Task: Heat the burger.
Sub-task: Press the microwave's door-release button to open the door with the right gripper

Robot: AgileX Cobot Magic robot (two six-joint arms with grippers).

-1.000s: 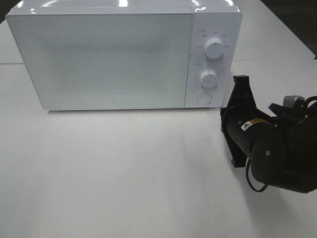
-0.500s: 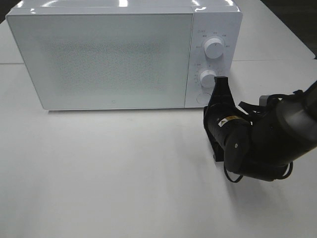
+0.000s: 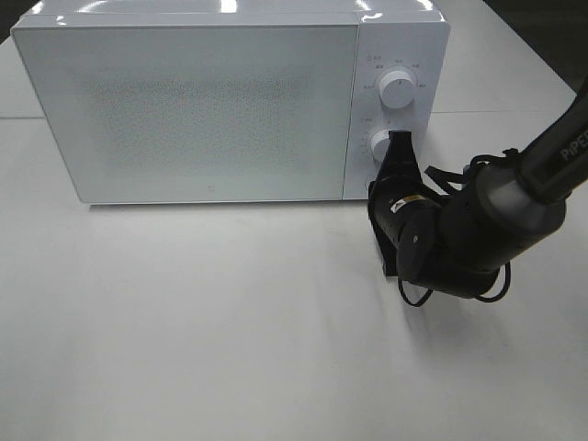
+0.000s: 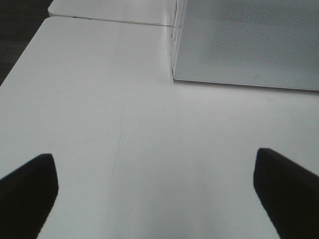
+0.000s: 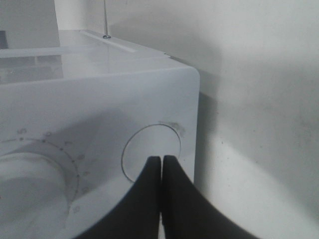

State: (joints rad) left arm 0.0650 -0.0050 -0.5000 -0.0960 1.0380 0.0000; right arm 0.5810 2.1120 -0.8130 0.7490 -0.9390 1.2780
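Observation:
The burger is out of view. A white microwave [image 3: 202, 101] stands at the back of the table with its door closed. My right gripper [image 3: 401, 140] is shut with nothing in it. Its tips [image 5: 162, 160] point at the round door button [image 5: 149, 144] low on the control panel, at or just off its surface. In the left wrist view my left gripper [image 4: 154, 199] stands open and empty above bare table, in front of the microwave's left front corner [image 4: 174, 74]. The exterior high view does not show the left arm.
Two white knobs sit on the panel, the upper knob [image 3: 397, 89] and the lower knob [image 3: 384, 144], the lower one just beside my right gripper. The white table [image 3: 202, 322] stretches out in front of the microwave. A seam [image 4: 109, 21] between tabletops runs behind.
My right arm has swung left and toward the microwave, bringing the shut gripper from beside the cabinet up to the round button. The left gripper has stayed open.

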